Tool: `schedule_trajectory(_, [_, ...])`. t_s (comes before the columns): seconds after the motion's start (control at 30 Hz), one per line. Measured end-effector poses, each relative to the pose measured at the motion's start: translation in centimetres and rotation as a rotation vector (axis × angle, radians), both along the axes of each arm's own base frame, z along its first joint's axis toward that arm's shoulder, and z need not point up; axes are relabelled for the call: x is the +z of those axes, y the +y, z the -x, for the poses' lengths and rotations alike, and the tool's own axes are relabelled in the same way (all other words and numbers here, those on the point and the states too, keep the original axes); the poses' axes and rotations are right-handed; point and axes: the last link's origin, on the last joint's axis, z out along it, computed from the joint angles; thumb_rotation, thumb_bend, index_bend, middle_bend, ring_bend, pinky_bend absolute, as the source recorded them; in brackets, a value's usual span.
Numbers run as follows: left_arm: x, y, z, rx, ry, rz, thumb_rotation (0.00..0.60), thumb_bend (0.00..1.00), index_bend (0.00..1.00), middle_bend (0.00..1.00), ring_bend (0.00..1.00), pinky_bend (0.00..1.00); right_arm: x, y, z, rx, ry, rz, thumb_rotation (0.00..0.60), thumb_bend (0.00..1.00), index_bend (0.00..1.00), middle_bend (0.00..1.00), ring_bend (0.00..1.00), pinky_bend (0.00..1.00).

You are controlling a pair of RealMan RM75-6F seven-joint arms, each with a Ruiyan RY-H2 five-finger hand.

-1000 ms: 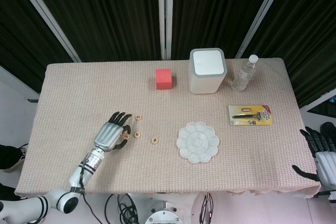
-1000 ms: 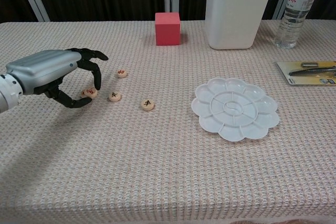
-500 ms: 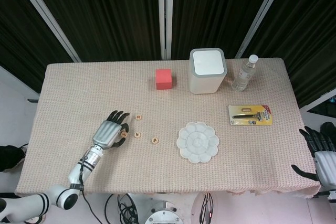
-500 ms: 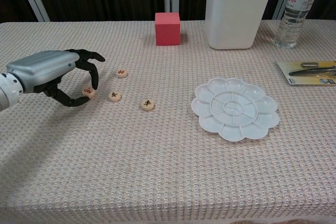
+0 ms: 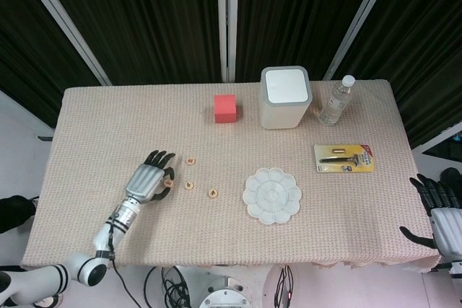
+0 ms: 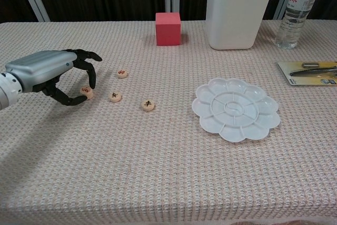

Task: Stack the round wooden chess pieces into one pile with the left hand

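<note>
Three round wooden chess pieces lie loose on the woven tablecloth: one at the back, one in the middle and one to the right. A further piece sits pinched between thumb and fingertip of my left hand, low at the cloth and left of the others. My right hand hangs off the table's front right corner, fingers spread and holding nothing.
A red cube stands at the back centre, a white bin and a water bottle to its right. A white flower-shaped palette lies right of the pieces. A packaged razor lies at the right edge.
My left hand has drawn a little to the left and back, carrying the pinched piece with it. The loose pieces and my right hand stayed put.
</note>
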Motion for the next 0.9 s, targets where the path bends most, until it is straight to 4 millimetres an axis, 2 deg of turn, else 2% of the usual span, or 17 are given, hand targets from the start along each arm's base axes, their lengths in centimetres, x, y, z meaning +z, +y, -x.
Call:
schedule_trajectory(0.33, [0.01, 0.04, 0.45, 0.020, -0.008, 0.006, 0.600, 0.35, 0.45, 0.07, 0.00, 0.00, 0.19, 0.10, 0.01, -0.003, 0.000, 0.006, 0.600, 0.10, 0.00, 0.00, 0.00, 0.00])
schedule_trajectory(0.73, [0.29, -0.03, 0.18, 0.020, -0.024, -0.004, 0.600, 0.35, 0.39, 0.07, 0.00, 0.00, 0.36, 0.27, 0.08, -0.002, -0.004, 0.010, 0.600, 0.11, 0.00, 0.00, 0.00, 0.00])
schedule_trajectory(0.9, [0.24, -0.46, -0.53, 0.007, -0.047, 0.008, 0.600, 0.35, 0.39, 0.07, 0.00, 0.00, 0.34, 0.26, 0.13, -0.002, -0.006, 0.012, 0.600, 0.11, 0.00, 0.00, 0.00, 0.00])
